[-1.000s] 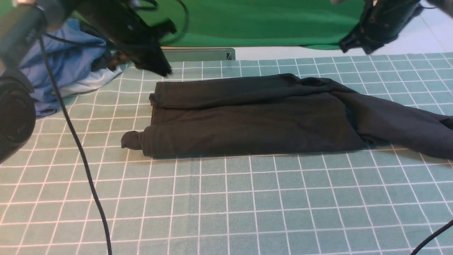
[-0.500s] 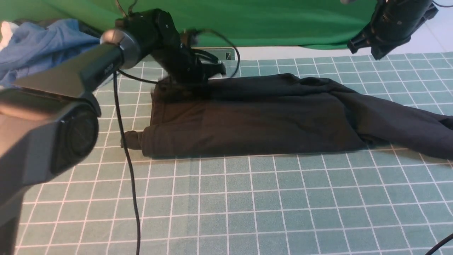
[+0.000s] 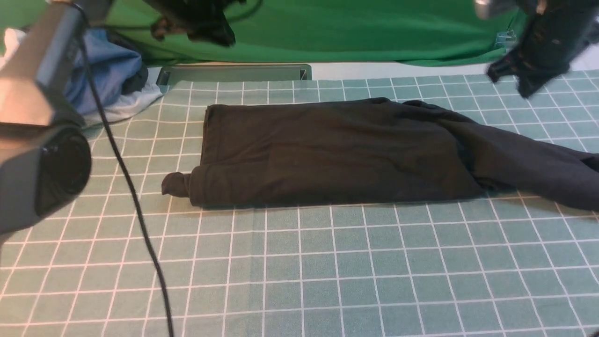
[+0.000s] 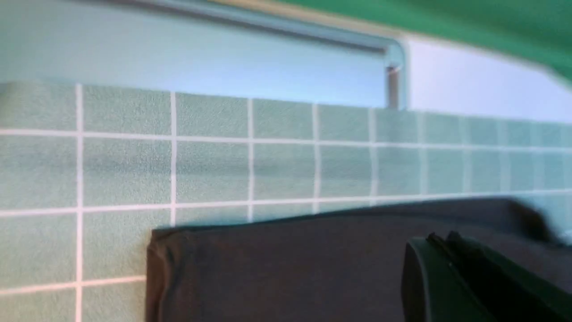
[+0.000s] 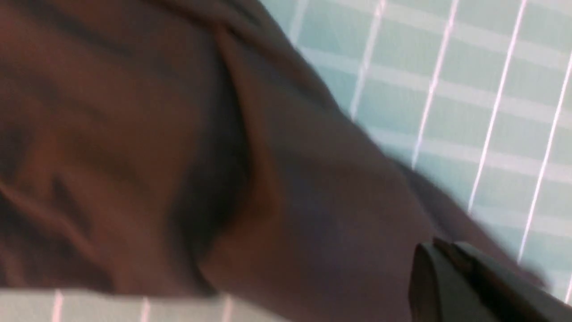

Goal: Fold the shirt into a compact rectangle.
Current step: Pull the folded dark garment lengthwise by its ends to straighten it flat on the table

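Mid-fold: the shirt [image 3: 327, 150] lies as 1 long band, sleeve trailing right; left gripper [image 3: 220, 35] and right gripper [image 3: 512, 80] hover closed, empty. Next probably: tuck that sleeve in

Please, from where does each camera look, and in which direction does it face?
Front view: sits between the arms, faces forward over the teal checked table cover to the black soft-knit long-sleeved shirt; left arm and right arm show.
Left wrist view: on the left arm, looks down at the shirt's corner; shut left claw shows.
Right wrist view: on the right arm, close above the shirt's folds; shut right claw shows.
Shared: all three show shirt and cover.
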Robot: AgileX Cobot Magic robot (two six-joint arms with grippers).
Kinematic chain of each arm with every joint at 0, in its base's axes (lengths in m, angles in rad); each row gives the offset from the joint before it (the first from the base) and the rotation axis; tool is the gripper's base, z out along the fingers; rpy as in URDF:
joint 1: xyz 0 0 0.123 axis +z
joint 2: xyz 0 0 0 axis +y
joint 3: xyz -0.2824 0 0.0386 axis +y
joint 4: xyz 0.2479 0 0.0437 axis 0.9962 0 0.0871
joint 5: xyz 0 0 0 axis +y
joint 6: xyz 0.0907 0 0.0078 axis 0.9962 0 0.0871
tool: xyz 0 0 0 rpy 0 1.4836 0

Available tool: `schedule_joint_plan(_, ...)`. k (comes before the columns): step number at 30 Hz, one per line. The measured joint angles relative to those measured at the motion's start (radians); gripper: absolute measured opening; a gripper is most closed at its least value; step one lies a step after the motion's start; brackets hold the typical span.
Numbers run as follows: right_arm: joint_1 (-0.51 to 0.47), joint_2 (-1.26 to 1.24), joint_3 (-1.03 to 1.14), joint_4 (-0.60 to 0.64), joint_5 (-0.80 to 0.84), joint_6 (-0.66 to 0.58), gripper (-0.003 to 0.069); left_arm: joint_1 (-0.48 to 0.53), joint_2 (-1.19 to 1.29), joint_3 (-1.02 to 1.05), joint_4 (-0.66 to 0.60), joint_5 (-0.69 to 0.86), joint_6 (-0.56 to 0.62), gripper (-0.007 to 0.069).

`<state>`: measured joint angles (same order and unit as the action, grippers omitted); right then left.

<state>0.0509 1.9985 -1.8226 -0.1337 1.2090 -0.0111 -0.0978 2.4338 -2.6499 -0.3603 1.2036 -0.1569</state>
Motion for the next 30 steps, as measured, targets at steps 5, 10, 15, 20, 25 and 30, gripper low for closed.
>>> schedule_joint_plan(5, -0.187, -0.05, 0.195, 0.082, 0.008, 0.011, 0.0043, 0.006, -0.099, 0.133, -0.111, 0.007, -0.024, 0.0014)
schedule_joint_plan(10, -0.297, -0.049, 0.275, 0.119, -0.04, 0.049, 0.024, -0.017, -0.152, 0.266, -0.109, 0.012, -0.017, 0.0014)
schedule_joint_plan(15, -0.325, -0.024, 0.281, 0.134, -0.048, 0.049, 0.0501, -0.021, -0.145, 0.298, -0.067, 0.015, -0.016, 0.0015)
schedule_joint_plan(20, -0.325, 0.035, 0.282, 0.146, -0.082, 0.047, 0.043, -0.021, -0.144, 0.299, -0.062, 0.015, -0.004, 0.0015)
schedule_joint_plan(25, -0.325, 0.088, 0.282, 0.152, -0.107, 0.018, 0.0141, -0.021, -0.144, 0.299, -0.053, 0.015, 0.008, 0.0015)
schedule_joint_plan(30, -0.325, 0.095, 0.215, 0.143, -0.181, 0.011, 0.0064, -0.021, -0.144, 0.299, -0.042, 0.015, 0.008, 0.0015)
